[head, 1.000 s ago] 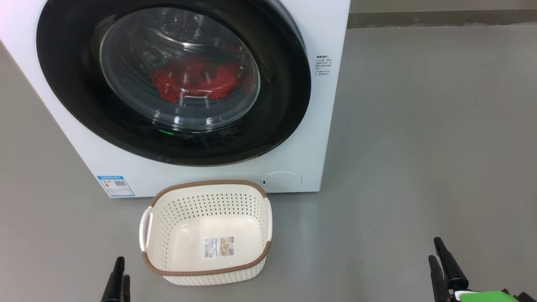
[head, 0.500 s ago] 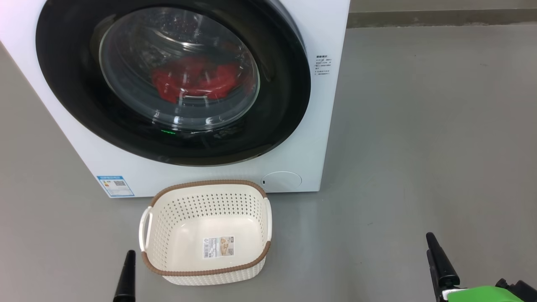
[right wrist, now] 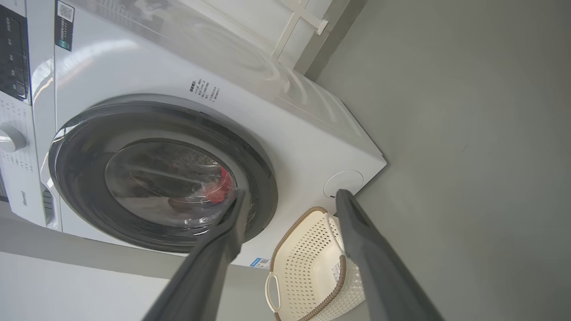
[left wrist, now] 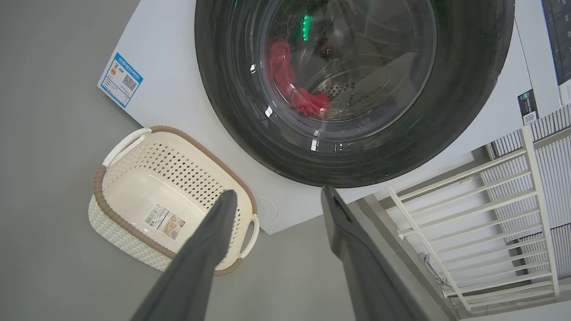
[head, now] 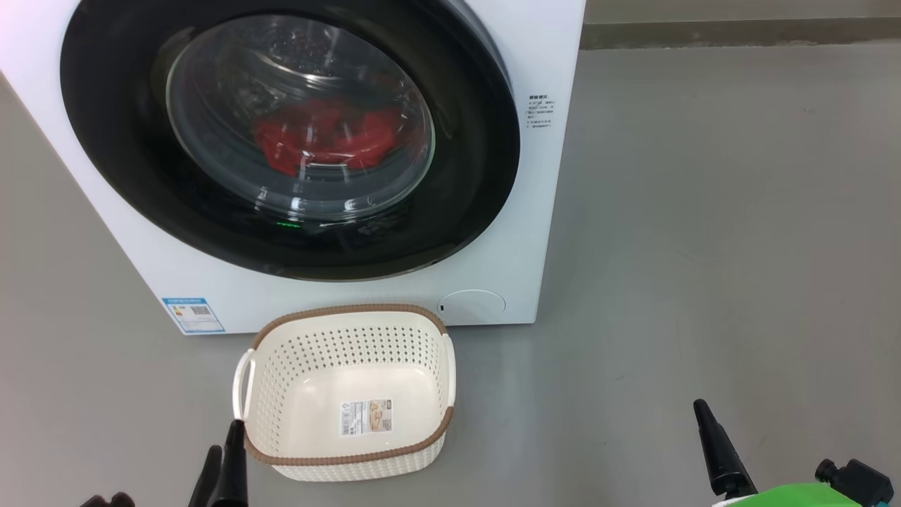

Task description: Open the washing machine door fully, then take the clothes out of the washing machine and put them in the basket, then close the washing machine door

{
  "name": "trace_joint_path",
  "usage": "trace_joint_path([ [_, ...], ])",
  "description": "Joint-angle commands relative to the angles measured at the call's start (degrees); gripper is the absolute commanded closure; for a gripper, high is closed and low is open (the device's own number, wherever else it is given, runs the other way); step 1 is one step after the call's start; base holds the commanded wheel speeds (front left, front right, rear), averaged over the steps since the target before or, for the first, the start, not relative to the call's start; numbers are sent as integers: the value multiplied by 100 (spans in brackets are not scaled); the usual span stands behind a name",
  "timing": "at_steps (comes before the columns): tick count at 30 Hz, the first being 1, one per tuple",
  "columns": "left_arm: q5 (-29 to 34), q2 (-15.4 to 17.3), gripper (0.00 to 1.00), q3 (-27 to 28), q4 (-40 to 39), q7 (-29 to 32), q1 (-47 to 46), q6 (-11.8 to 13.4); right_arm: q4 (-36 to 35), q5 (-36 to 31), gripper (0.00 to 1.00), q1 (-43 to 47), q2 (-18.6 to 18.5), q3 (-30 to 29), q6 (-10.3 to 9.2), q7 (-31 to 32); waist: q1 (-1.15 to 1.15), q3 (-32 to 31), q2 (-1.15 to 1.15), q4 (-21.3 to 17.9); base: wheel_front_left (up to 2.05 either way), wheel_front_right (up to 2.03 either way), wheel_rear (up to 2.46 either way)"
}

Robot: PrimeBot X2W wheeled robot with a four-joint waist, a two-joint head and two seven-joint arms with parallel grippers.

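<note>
The white washing machine stands ahead. Its black-rimmed washing machine door lies against the front; whether it is latched I cannot tell. Through the glass the red clothes lie low in the drum, the same clothes showing in the left wrist view. The cream basket sits empty on the floor just before the machine. My left gripper hovers at the basket's near left corner, open, holding nothing. My right gripper is low at the right over bare floor, open and empty.
Grey floor spreads to the right of the machine, up to a wall skirting. A white slatted railing stands beside the machine in the left wrist view. A round flap sits low on the machine's front behind the basket.
My left gripper has crept forward and right to the basket's near left corner. The right gripper's finger has slid left. Door, clothes and basket have not moved.
</note>
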Motion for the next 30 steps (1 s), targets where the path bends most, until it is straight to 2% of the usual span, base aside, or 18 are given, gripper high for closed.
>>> trace_joint_path([
  [1, 250, 109, 0, 32, -209, -79, -110, 77, -153, -220, 0, -112, -48, 104, 24, -72, -1, -6, 0, -2, 0, 0, 0],
  [13, 1476, 307, 0, -307, -285, -284, -117, 203, -168, -1202, 0, -108, -58, 247, 29, -238, -1, -47, 0, -13, 0, 0, 0],
  [30, 2665, 459, 0, -638, -302, -573, -102, 428, -273, -2487, 0, -128, -71, 481, 37, -390, -1, -74, 0, -19, 0, 0, 0],
])
